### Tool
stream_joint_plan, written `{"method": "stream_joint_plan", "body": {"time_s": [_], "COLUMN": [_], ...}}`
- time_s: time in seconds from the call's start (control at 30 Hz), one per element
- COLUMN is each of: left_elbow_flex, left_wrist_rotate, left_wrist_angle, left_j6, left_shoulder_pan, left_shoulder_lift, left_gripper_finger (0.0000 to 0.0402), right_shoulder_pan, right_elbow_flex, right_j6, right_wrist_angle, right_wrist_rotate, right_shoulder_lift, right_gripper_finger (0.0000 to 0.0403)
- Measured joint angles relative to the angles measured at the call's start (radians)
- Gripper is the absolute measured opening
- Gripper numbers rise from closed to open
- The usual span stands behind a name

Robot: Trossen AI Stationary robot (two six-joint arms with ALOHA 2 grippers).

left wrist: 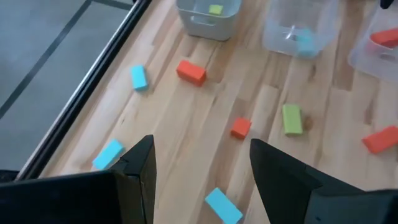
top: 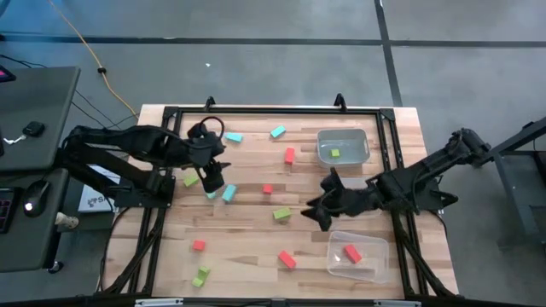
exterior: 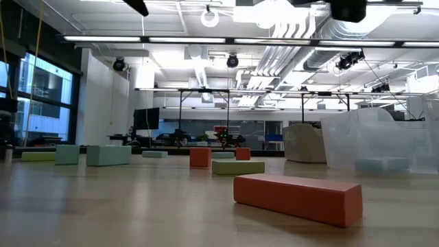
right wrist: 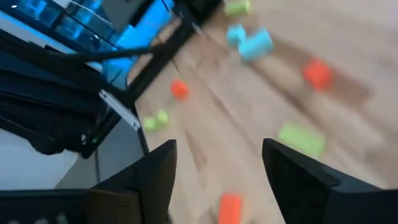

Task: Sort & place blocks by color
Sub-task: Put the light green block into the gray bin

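Hanging over the left part of the worktop (top: 256, 247) in the high view, the left gripper (top: 213, 184) has its fingers spread apart and holds nothing. A light blue bar (top: 229, 193) lies just beside it, and a lime green block (top: 190, 180) sits near it on the other side.

Right of the middle, the right gripper (top: 314, 211) also has its fingers spread and holds nothing. A lime green bar (top: 281, 215) lies just to its left, close to the fingertips.

The blocks are spread about. Two light blue blocks (top: 233, 137) lie near the top edge of the worktop. A red-orange block (top: 290, 155) stands left of the upper bin (top: 343, 147), and a small red-orange cube (top: 268, 189) lies in the middle. Near the bottom edge are a red-orange cube (top: 199, 246), two small lime green blocks (top: 201, 275) and a red-orange bar (top: 287, 259).

The upper bin holds one lime green block (top: 335, 153). The lower bin (top: 357, 256), at the lower right, holds one red-orange block (top: 351, 252).

A black frame (top: 273, 110) runs along the worktop edges. The widest open wood is in the lower middle, between the red-orange cube and the red-orange bar.

In the low view, the red-orange bar (exterior: 298, 197) lies nearest the camera.
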Motion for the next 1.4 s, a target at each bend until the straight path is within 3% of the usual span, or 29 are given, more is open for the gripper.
{"method": "stream_joint_plan", "body": {"time_s": [0.33,0.53,0.7,1.0,1.4], "left_elbow_flex": [0.000,-0.013,-0.046,-0.056,-0.056], "left_wrist_rotate": [-0.003,0.000,0.005,-0.007,-0.034], "left_wrist_angle": [-0.079,-0.147,-0.152,-0.152,-0.154], "left_j6": [-0.185,-0.354,-0.403,-0.487,-0.524], "left_shoulder_pan": [0.053,0.075,0.100,0.141,0.169], "left_shoulder_lift": [-0.004,-0.004,-0.003,-0.003,-0.002], "left_gripper_finger": [0.0182,0.0182,0.0182,0.0182,0.0182], "right_shoulder_pan": [-0.171,-0.289,-0.370,-0.451,-0.433], "right_elbow_flex": [0.000,0.000,0.000,0.000,0.000], "right_j6": [-0.456,-0.678,-0.831,-1.027,-1.082], "right_wrist_angle": [0.116,0.124,0.176,0.234,0.234], "right_wrist_rotate": [-0.011,-0.151,-0.225,-0.285,-0.401], "right_shoulder_lift": [0.000,0.005,0.015,0.033,0.224], "right_gripper_finger": [0.0227,0.0227,0.0227,0.0227,0.0227]}}
